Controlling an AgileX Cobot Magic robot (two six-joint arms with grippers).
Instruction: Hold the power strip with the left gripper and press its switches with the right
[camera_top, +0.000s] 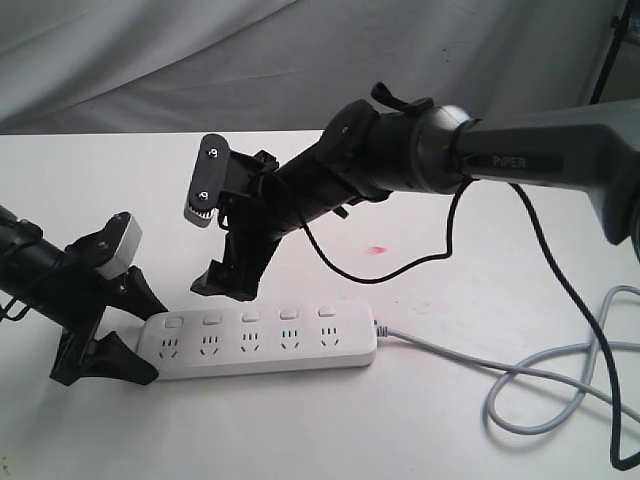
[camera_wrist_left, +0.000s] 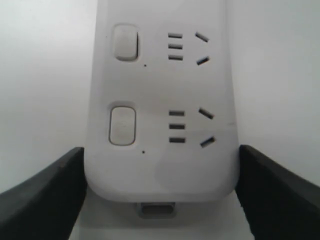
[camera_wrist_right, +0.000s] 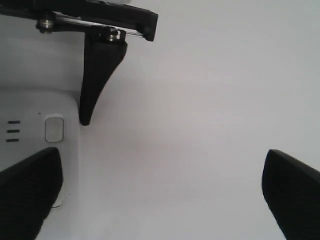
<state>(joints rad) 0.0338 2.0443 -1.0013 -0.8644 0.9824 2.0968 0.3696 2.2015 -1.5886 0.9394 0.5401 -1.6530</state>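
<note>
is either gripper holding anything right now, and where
The left gripper clamps the power strip across its cord-free end, a finger on each long side. The right gripper is open, holding nothing.

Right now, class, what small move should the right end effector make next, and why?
Probably lower the right end effector so one fingertip meets a switch. The left end effector clamps the end of the strip from both sides, while the right one hangs open above the strip, touching no switch.

The power strip (camera_top: 262, 358) is smooth, matt white plastic.
</note>
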